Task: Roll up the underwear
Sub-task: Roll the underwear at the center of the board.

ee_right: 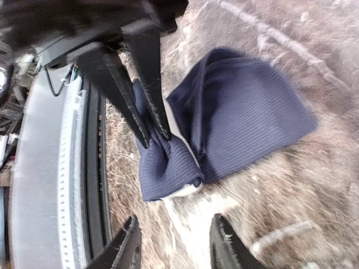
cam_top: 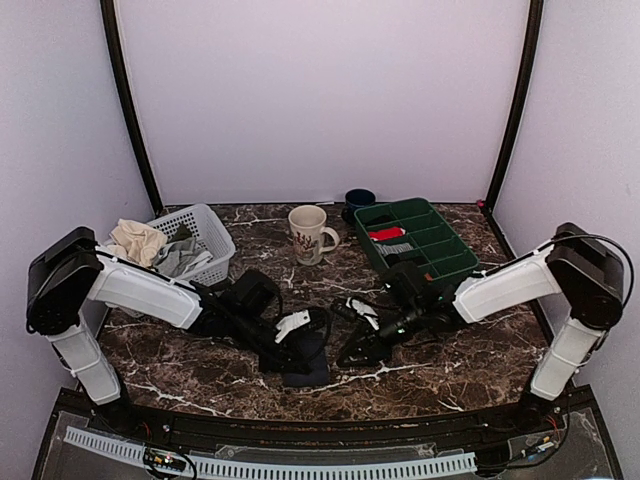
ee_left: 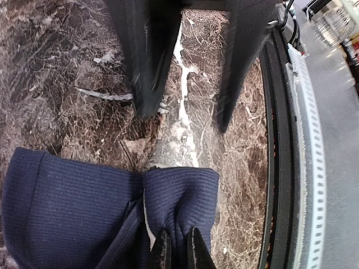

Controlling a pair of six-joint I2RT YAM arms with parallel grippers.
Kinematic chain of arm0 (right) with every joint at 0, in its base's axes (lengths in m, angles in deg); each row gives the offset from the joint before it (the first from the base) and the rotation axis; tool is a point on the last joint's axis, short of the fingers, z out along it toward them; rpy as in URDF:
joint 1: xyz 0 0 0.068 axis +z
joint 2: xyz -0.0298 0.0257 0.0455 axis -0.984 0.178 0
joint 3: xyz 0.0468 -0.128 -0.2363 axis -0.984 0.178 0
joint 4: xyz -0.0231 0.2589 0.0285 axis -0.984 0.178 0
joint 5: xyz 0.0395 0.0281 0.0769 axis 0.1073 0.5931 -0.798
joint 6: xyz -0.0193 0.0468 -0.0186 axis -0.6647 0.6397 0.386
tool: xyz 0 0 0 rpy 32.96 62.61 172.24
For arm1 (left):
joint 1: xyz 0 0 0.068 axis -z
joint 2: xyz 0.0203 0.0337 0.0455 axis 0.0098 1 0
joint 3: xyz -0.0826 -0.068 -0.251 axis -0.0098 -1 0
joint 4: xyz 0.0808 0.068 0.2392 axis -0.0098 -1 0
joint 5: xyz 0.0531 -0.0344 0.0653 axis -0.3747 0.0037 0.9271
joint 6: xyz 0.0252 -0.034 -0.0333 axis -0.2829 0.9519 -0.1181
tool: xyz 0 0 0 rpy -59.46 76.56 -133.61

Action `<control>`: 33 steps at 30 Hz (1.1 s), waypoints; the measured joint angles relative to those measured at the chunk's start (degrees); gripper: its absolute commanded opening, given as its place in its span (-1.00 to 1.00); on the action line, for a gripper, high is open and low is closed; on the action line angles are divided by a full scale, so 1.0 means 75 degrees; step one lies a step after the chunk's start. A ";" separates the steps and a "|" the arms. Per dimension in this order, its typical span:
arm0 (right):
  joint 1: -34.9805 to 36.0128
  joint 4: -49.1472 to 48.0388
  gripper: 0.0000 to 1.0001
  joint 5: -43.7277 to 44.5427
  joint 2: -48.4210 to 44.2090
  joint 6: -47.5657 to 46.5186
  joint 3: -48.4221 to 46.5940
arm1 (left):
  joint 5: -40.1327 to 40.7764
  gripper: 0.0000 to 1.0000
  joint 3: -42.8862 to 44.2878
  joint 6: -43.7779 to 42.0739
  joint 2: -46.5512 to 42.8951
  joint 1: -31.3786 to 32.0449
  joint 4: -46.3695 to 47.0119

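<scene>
OPERATOR: Where does the underwear (ee_right: pixel 247 112) lie?

SPOTTER: Front and centre of the marble surface (cam_top: pixel 200 350), between your two arms. The navy cloth sits crumpled in a loose fold on the stone. In the right wrist view a sliver of the cream waistband (ee_right: pixel 188 190) shows under its corner towards the surface's front edge.

OPERATOR: And the grippers?

SPOTTER: Your left gripper (ee_left: pixel 178 253) is clenched on a bunched corner of the cloth. Its fingertips are pinched together and navy fabric is puckered up between them, on the side of the garment nearest the arm bases. Your right gripper (ee_right: pixel 176 246) is released: its two fingers stand apart over bare marble with nothing between them. It sits just beside that pinched corner and, as far as its own camera shows, clear of the cloth.

OPERATOR: What else is in shot?

SPOTTER: Everything else is further back and well apart from the garment. A white basket (cam_top: pixel 215 225) on your left holds pale cloths. A cream mug (cam_top: pixel 308 233) with a floral print stands upright mid-surface. On your right is a green compartment tray (cam_top: pixel 445 255), with a red bundle (cam_top: pixel 385 233) in one slot. A small dark cup (cam_top: pixel 360 198) sits by the tray's far left corner.
</scene>
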 measured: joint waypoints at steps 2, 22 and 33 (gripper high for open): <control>0.0067 -0.0085 -0.10 0.0472 -0.0597 -0.0082 0.0364 | -0.0560 -1.00 0.0157 0.0157 0.0256 -0.0204 -0.0070; 0.2477 -0.0944 -0.07 0.4054 -0.0399 -0.2241 0.0321 | -0.3923 -1.00 0.0758 0.0828 0.2043 -0.1174 0.0175; 0.2588 -0.0839 -1.00 0.4278 0.0035 -0.2815 0.0082 | -0.4019 -0.64 0.0787 0.0720 0.2060 -0.1259 -0.0102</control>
